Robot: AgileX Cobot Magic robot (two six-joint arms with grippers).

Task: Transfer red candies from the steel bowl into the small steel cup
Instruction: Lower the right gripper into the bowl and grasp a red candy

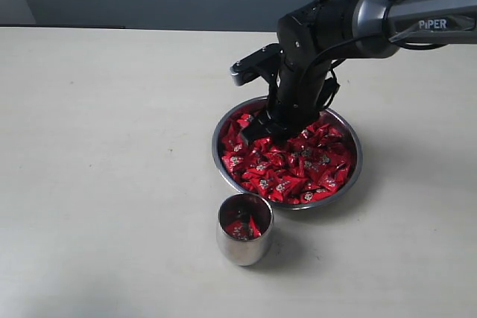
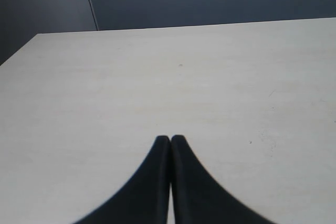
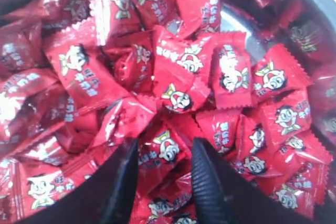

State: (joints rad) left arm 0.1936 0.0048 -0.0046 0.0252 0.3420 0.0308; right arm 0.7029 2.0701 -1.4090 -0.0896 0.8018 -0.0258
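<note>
Right gripper (image 3: 166, 149) is seen with jaws parted, tips among shiny red-wrapped square candies (image 1: 298, 165) heaped in wide round steel bowl (image 1: 359, 156). A few are contained in small polished steel cup (image 1: 240, 247) nearby. Left gripper (image 2: 170, 139): closed.

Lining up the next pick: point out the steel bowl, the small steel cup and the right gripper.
steel bowl (image 1: 358, 156): exterior view, bare right rim.
small steel cup (image 1: 242, 249): exterior view, front outer wall.
right gripper (image 3: 165, 149): right wrist view, midway between its fingertips.
</note>
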